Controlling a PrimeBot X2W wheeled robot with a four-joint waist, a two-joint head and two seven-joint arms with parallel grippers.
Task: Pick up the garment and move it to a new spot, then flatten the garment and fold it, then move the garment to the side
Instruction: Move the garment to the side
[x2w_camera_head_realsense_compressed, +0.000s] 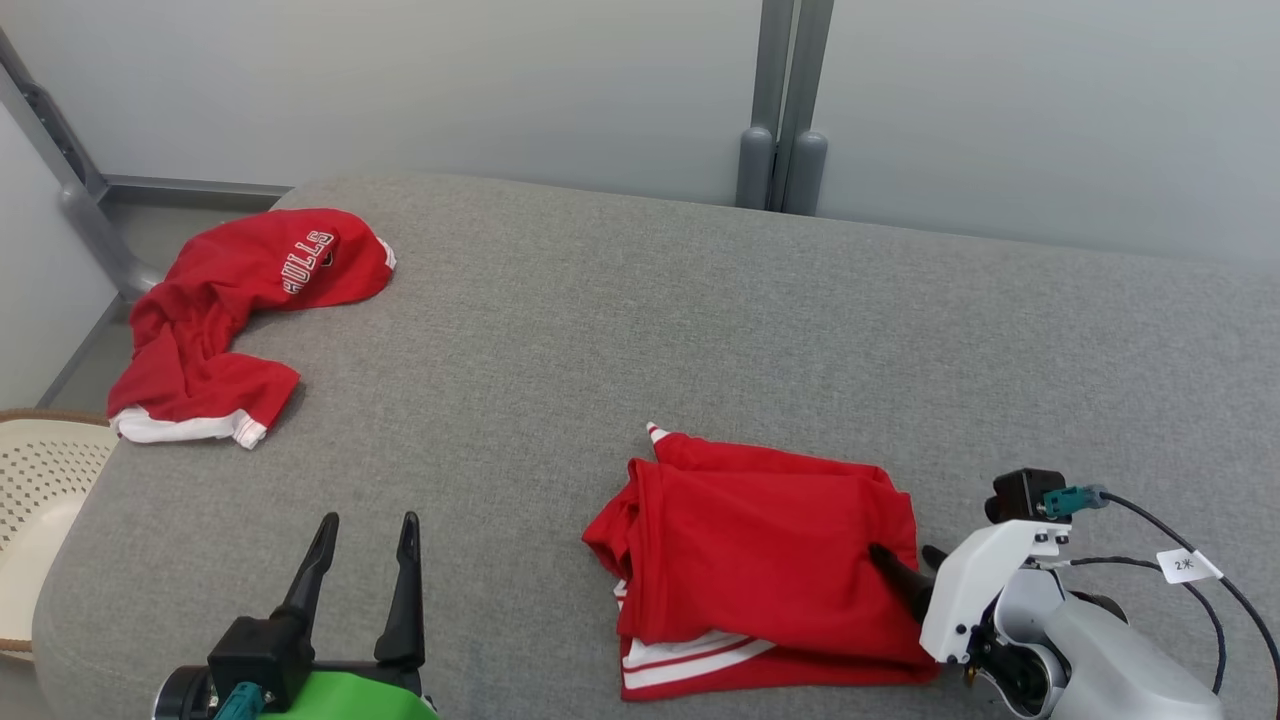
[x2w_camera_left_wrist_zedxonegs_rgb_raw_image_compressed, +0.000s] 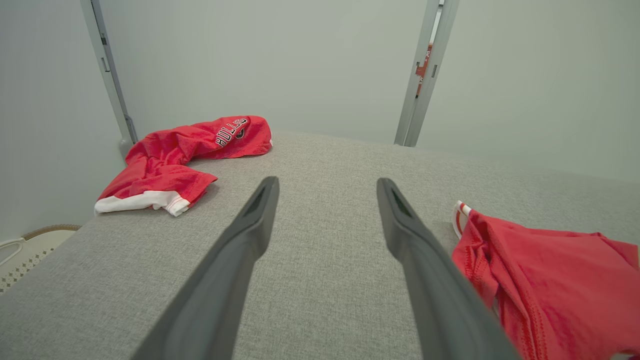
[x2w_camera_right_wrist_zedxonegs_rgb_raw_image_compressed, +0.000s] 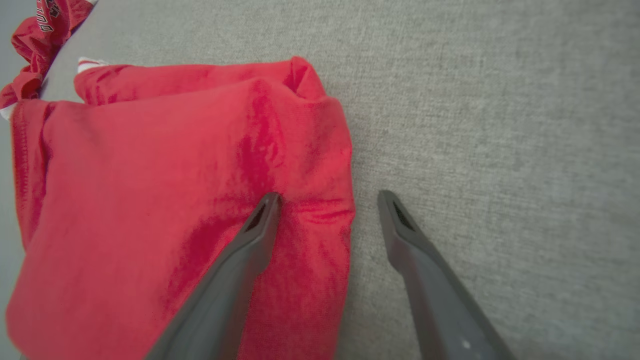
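Landmark: folded garment (x2w_camera_head_realsense_compressed: 760, 560), red with white stripes at its near hem, which lay as a rough rectangle of several layers on the grey table (x2w_camera_head_realsense_compressed: 700, 320).
Second item: crumpled jersey (x2w_camera_head_realsense_compressed: 240, 300), red with white lettering, well apart from the folded garment, up and to its left.
Third item: pale basket (x2w_camera_head_realsense_compressed: 40, 480), further left again, off the table's edge.
Left gripper (x2w_camera_head_realsense_compressed: 368, 520): jaws spread wide and holding nothing; stood well to the left of the folded garment, over bare cloth.
Right gripper (x2w_camera_head_realsense_compressed: 905, 555): jaws spread wide and holding nothing; sat at the folded garment's right edge, one finger over the red cloth, the other over bare table just beside it. Contact with the cloth could be seen.
Step in hand: judged to be the last one, moving the garment aside, as the fold looked finished.
Next move: would call for the right jaws to settle astride that edge and close on all the layers together, lest the fold slip open when carried.
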